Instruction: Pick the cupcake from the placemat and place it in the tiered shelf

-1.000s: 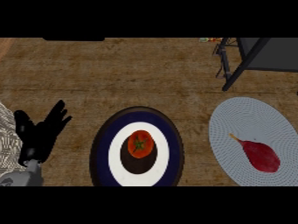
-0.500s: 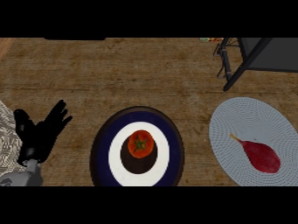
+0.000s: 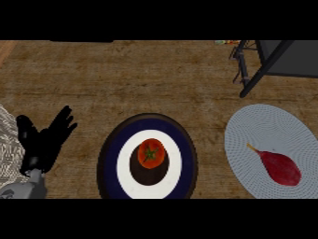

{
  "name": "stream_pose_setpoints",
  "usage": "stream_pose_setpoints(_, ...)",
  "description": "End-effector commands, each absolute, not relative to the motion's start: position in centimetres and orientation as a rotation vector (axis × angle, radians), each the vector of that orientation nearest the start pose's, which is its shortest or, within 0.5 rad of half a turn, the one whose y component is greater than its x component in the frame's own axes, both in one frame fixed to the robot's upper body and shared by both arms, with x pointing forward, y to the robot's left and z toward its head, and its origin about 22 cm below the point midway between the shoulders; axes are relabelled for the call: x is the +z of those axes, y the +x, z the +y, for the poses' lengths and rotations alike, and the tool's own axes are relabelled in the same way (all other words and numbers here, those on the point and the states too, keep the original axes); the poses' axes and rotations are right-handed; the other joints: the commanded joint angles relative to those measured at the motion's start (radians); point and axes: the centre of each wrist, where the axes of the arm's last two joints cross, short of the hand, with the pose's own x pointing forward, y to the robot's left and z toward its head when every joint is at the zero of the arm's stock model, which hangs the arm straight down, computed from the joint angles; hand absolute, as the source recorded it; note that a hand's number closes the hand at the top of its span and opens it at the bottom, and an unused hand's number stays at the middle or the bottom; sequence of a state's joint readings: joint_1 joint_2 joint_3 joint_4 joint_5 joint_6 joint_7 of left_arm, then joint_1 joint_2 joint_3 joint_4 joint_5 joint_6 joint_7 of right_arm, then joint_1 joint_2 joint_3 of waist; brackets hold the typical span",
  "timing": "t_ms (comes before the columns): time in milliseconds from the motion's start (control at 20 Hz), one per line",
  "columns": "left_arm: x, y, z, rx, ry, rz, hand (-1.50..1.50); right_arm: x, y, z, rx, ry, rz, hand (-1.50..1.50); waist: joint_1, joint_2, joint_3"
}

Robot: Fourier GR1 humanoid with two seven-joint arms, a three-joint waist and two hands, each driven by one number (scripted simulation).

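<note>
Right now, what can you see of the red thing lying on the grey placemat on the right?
The red item is a smooth, dark-red teardrop with a thin tan stem at its upper-left tip; it does not look like a cupcake. It lies flat and slanted in the lower half of the round grey placemat, touching nothing else.

Open left hand (image 3: 44, 144) at lower left of bench (image 3: 120, 79); tomato (image 3: 151, 153) on ringed plate (image 3: 109, 161); red item (image 3: 279, 167) on grey placemat (image 3: 271, 126); tiered shelf (image 3: 288, 58) at upper right.
</note>
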State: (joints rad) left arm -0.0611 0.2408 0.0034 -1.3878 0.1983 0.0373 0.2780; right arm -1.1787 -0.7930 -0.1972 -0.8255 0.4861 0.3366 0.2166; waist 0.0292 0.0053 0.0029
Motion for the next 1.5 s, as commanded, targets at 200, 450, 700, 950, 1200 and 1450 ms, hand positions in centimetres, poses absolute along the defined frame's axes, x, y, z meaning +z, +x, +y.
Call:
stream_pose_setpoints(200, -2.5, 25.9, 28.6, 0.023, 0.057, -1.122, 0.0, 33.9, 42.2, -37.7, 0.582, -0.997, -1.538, 1.5, 0.006, 0.01, -0.003)
stream_pose_setpoints(450, -2.5, 24.6, 28.8, 0.019, 0.071, -1.119, 0.0, 31.9, 43.3, -37.3, 0.581, -1.0, -1.574, 1.5, 0.006, 0.006, -0.003)
stream_pose_setpoints(700, -3.8, 24.0, 28.3, 0.023, 0.086, -1.125, 0.0, 32.1, 43.4, -37.7, 0.611, -0.954, -1.589, 1.5, -0.001, 0.004, -0.003)
stream_pose_setpoints(950, -3.8, 25.3, 29.2, 0.026, 0.074, -1.129, 0.0, 33.3, 43.2, -38.1, 0.703, -1.015, -1.539, 1.5, -0.001, 0.007, -0.004)
stream_pose_setpoints(1200, -2.8, 25.6, 29.2, 0.003, 0.07, -1.135, 0.0, 32.5, 43.2, -39.5, 0.356, -0.879, -1.626, -1.5, 0.005, 0.012, -0.002)
stream_pose_setpoints(1450, -2.3, 24.5, 28.3, 0.021, 0.074, -1.118, 0.0, 32.0, 43.7, -38.8, 0.24, -0.763, -1.637, -1.5, 0.001, 0.002, -0.002)
